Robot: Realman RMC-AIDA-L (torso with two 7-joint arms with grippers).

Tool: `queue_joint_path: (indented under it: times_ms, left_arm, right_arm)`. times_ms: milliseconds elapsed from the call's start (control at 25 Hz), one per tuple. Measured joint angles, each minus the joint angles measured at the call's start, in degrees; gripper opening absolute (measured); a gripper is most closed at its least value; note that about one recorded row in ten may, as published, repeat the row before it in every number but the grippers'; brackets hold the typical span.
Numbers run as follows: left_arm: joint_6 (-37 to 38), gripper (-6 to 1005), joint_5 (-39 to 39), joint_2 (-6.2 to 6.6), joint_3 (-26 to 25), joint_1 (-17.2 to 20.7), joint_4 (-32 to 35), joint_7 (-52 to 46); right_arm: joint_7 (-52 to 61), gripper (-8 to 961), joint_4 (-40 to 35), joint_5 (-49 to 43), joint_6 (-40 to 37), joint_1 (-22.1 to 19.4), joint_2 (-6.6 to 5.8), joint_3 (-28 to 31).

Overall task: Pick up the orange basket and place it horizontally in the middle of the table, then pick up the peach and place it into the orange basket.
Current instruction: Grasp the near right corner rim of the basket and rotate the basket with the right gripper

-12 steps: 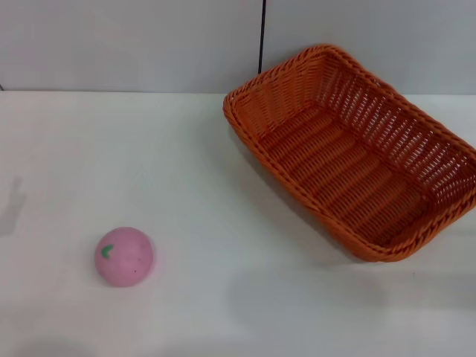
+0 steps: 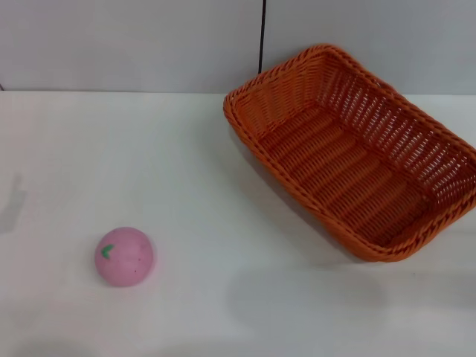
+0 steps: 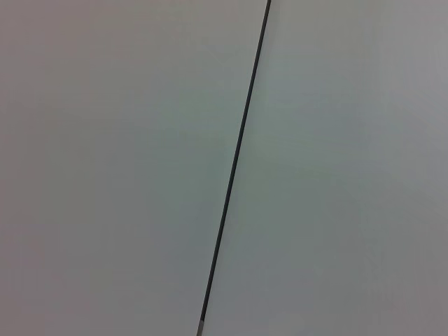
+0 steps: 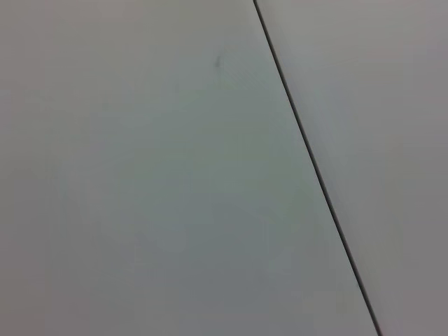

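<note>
We saw the orange basket (image 2: 353, 152) angled at the table's (image 2: 223, 193) far right, the peach (image 2: 124, 256) near left; neither gripper appeared, so we could not tell their jaws' state.

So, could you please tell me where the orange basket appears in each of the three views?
Head view: the orange basket sits diagonally at the right rear of the table, empty.
Left wrist view: not in it; only the grey wall.
Right wrist view: not in it; only wall.
Shared landmark: the thin black vertical line on the wall, seen in all three views.
</note>
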Motion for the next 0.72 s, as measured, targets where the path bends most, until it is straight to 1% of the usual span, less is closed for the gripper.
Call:
queue_joint_path:
  times_ms: [40, 80, 160, 200, 280, 320, 360, 400, 440, 480, 600, 640, 680, 720]
  left_arm:
    - [0.2, 829, 0.0, 0.00, 0.0, -0.1, 0.0, 0.0]
    - [0.3, 829, 0.0, 0.01, 0.0, -0.2, 0.0, 0.0]
    - [0.4, 828, 0.0, 0.00, 0.0, -0.5, 0.1, 0.0]
    - [0.5, 828, 0.0, 0.00, 0.0, -0.7, 0.1, 0.0]
    - [0.6, 828, 0.1, 0.00, 0.0, -0.8, 0.1, 0.0]
    - [0.7, 828, 0.1, -0.01, 0.0, -0.9, 0.1, 0.0]
    - [0.7, 828, 0.1, -0.01, 0.0, -0.9, 0.1, 0.0]
    - [0.7, 828, 0.1, 0.00, 0.0, -0.9, 0.2, 0.0]
    - [0.8, 828, 0.2, -0.01, 0.0, -1.1, 0.2, 0.0]
    - [0.8, 828, 0.2, -0.01, 0.0, -1.1, 0.2, 0.0]
    - [0.8, 828, 0.4, -0.01, 0.3, -1.2, 0.2, 0.0]
    - [0.8, 828, 0.4, -0.03, 0.4, -1.2, 0.2, 0.0]
    - [0.8, 828, 0.4, -0.03, 0.4, -1.2, 0.2, 0.0]
    - [0.7, 828, 0.4, -0.10, 0.5, -1.1, 0.2, 0.0]
  right_arm:
    - [1.5, 630, -0.4, -0.8, 0.1, -0.2, -0.53, 0.0]
    - [3.5, 630, -1.1, -2.0, 0.3, -0.5, -1.32, 0.0]
    - [9.8, 630, -3.7, -6.7, 1.7, -1.3, -3.48, 0.0]
    - [13.3, 630, -5.9, -9.9, 2.8, -1.7, -4.82, 0.1]
    - [23.0, 630, -11.2, -18.1, 5.9, -2.5, -7.45, 0.4]
    - [28.0, 630, -14.0, -22.1, 7.2, -2.7, -8.59, 0.8]
    - [34.5, 630, -17.6, -27.6, 8.6, -2.9, -9.76, 1.6]
    - [38.7, 629, -20.5, -31.6, 9.3, -2.8, -10.45, 2.4]
    - [52.8, 629, -28.7, -47.0, 9.5, -1.8, -11.53, 8.2]
    - [52.8, 629, -28.7, -47.0, 9.5, -1.8, -11.53, 8.2]
    - [70.4, 629, -38.2, -69.3, 6.3, 2.4, -12.63, 17.1]
    - [79.9, 629, -41.4, -82.8, 2.4, 6.6, -14.05, 20.8]
    - [79.9, 629, -41.4, -82.8, 2.4, 6.6, -14.05, 20.8]
    - [83.2, 629, -42.2, -87.4, 0.7, 8.6, -14.78, 22.0]
